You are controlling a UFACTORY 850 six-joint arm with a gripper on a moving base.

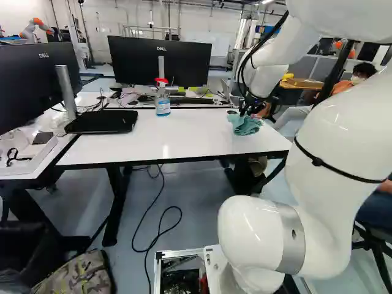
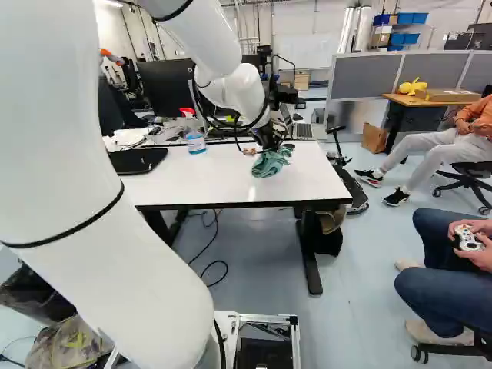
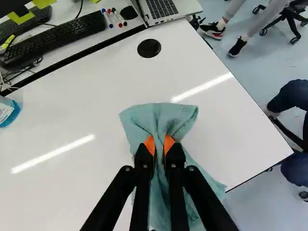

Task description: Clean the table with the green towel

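My gripper (image 1: 244, 110) is at the right part of the white table (image 1: 184, 139) in the left base view, with the green towel (image 1: 245, 125) bunched under it. In the wrist view the gripper (image 3: 160, 145) is shut on the green towel (image 3: 166, 118); both orange pads pinch a fold of it from two sides. The cloth spreads out ahead of the fingers and beneath them over the tabletop. Whether its whole underside touches the table is hidden.
A spray bottle (image 1: 162, 101) with a red top stands near the table's far edge. Beyond that edge are keyboards (image 3: 57, 38), markers and a laptop (image 3: 168, 8). Monitors (image 1: 160, 61) stand behind. Seated people are right of the table; another robot (image 1: 37, 27) stands far back.
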